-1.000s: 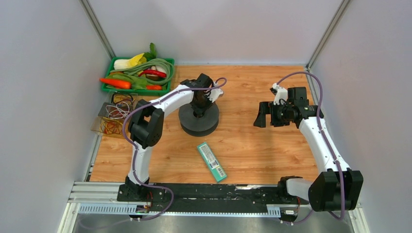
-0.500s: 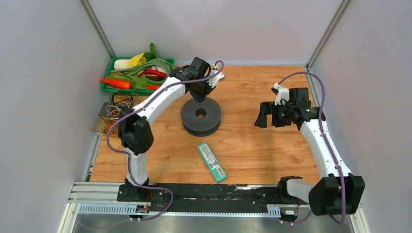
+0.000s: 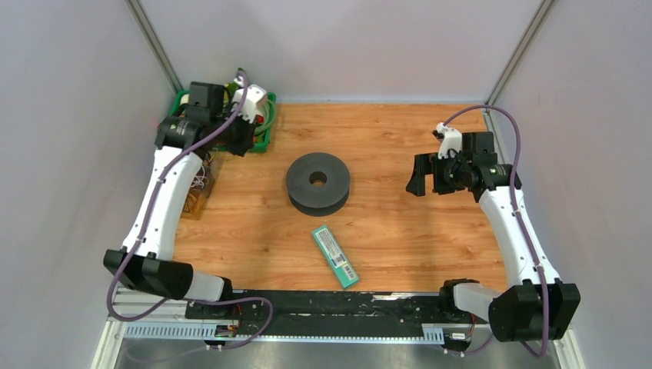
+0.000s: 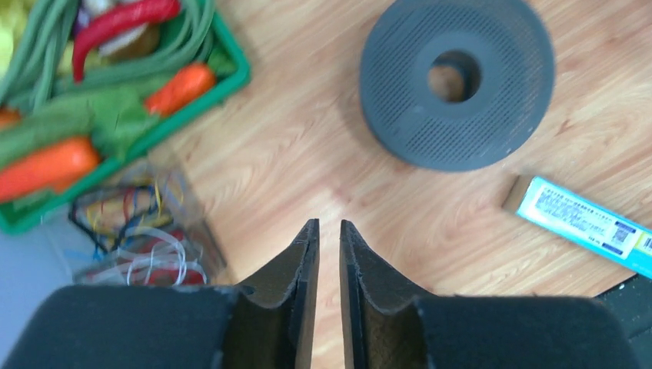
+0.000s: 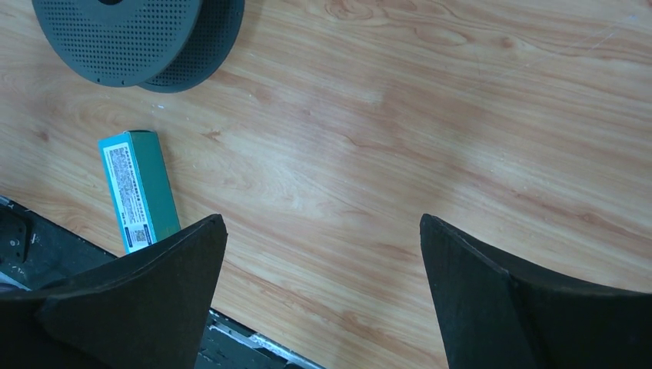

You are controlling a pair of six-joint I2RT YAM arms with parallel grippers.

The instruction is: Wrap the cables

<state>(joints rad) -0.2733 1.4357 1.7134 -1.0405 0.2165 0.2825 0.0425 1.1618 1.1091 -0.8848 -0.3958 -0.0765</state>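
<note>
The dark grey round spool lies flat mid-table; it also shows in the left wrist view and the right wrist view. Thin black cable loops lie among coloured wires in a clear container at the left table edge. My left gripper hovers by the green tray, away from the spool. In its wrist view its jaws are almost together, with a thin slit and nothing between them. My right gripper hangs right of the spool, open and empty.
A green tray of toy vegetables stands at the back left. A teal box lies in front of the spool. The clear wire container sits under the left arm. Grey walls stand on both sides.
My left arm has lifted off the spool's centre and swung far left to the green tray. The spool stays in place. My right gripper has barely moved.
</note>
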